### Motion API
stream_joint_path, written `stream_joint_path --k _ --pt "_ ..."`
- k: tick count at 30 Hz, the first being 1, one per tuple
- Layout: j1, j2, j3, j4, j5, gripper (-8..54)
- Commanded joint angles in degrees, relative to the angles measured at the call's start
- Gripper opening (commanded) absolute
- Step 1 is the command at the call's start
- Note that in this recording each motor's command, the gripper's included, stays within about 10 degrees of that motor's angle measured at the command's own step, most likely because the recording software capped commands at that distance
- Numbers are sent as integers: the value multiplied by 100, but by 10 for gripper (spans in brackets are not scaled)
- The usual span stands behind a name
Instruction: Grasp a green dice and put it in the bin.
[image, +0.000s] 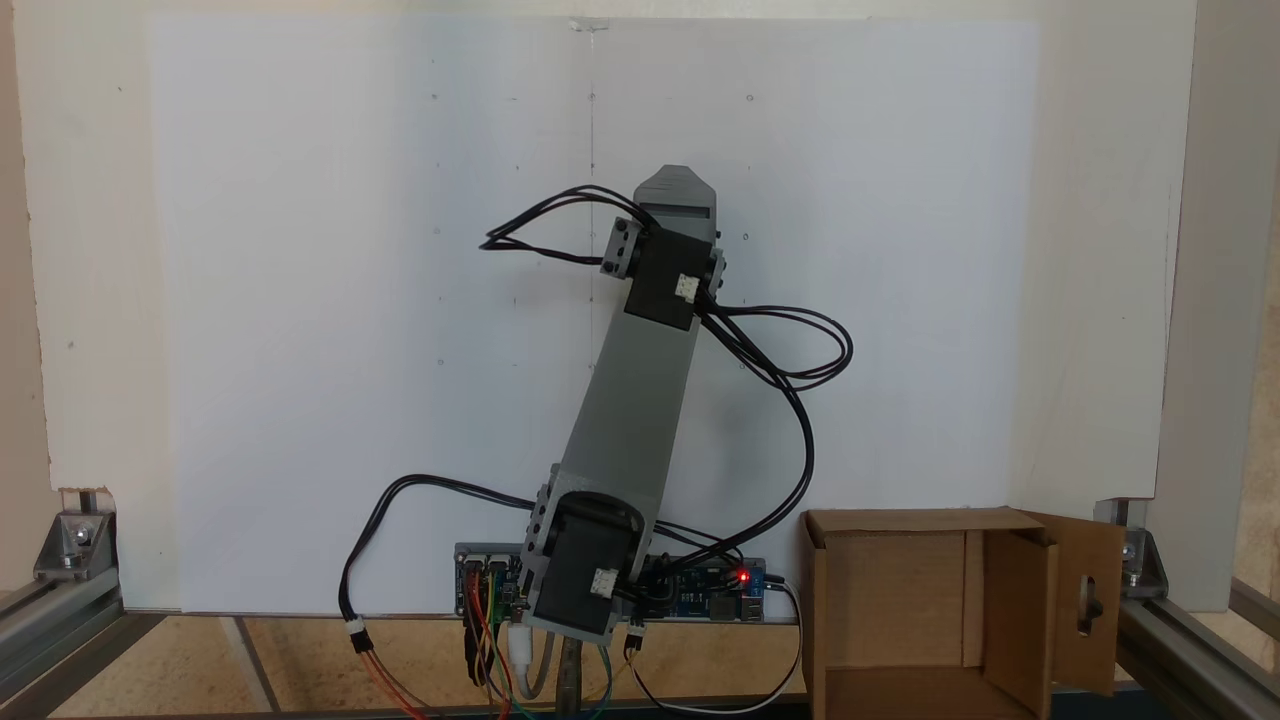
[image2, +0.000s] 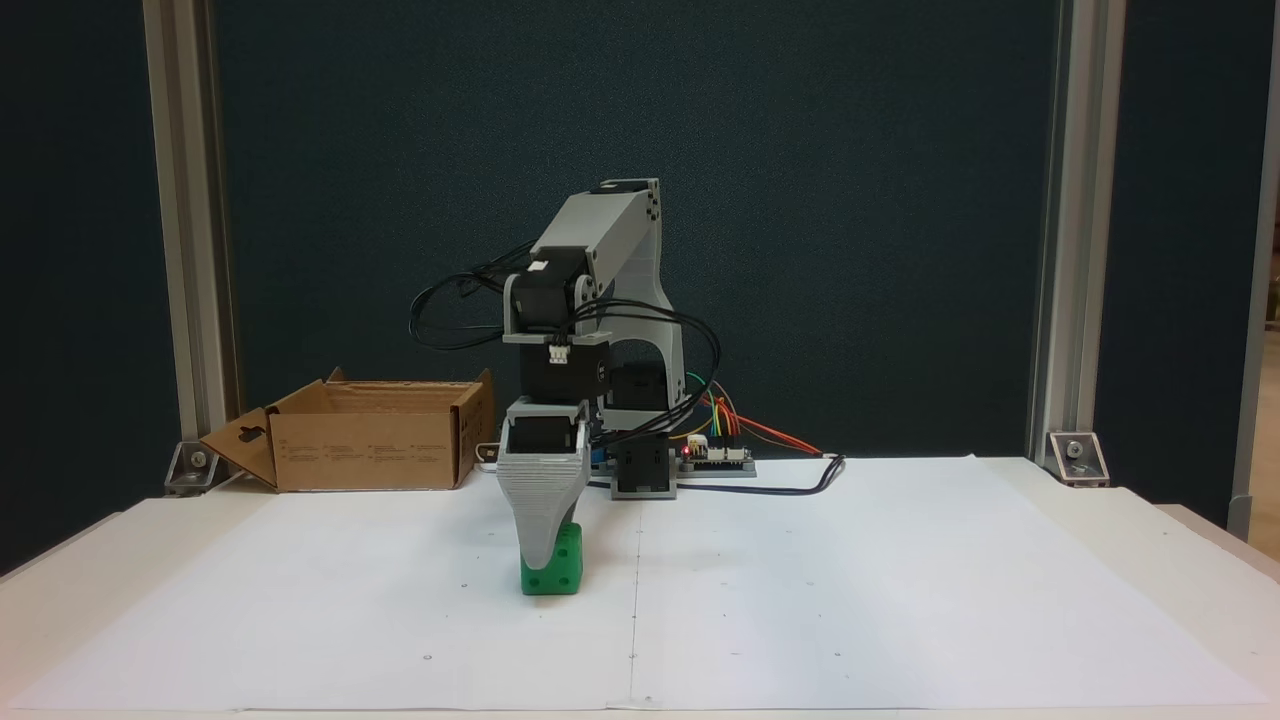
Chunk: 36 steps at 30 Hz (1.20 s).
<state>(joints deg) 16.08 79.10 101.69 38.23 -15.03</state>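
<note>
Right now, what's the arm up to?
The grey arm is reaching down over the white paper, and its gripper is at the green dice, which sits on the sheet. One grey jaw covers the front of the dice, so whether the jaws are closed on it cannot be told. The cardboard bin stands open beside the arm's base, to the left in a fixed view, and nothing green shows inside it. The dice looks not yet lifted.

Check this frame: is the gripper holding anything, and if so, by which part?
Cannot be told. The gripper is down over the green dice on the paper, its one visible jaw covering the dice's upper left; no second jaw shows.
</note>
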Motion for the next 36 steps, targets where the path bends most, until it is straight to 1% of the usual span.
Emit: stream_joint_path --k 1,17,26,28,30,36 --pt "-62 0 -114 -88 176 415" --pt "-158 -360 -105 -237 149 414" --pt "-158 -396 -105 -290 141 414" --pt "-158 -396 -105 -299 141 411" --pt "-149 -404 -105 -299 132 396" --pt "-114 -404 -105 -308 114 394"
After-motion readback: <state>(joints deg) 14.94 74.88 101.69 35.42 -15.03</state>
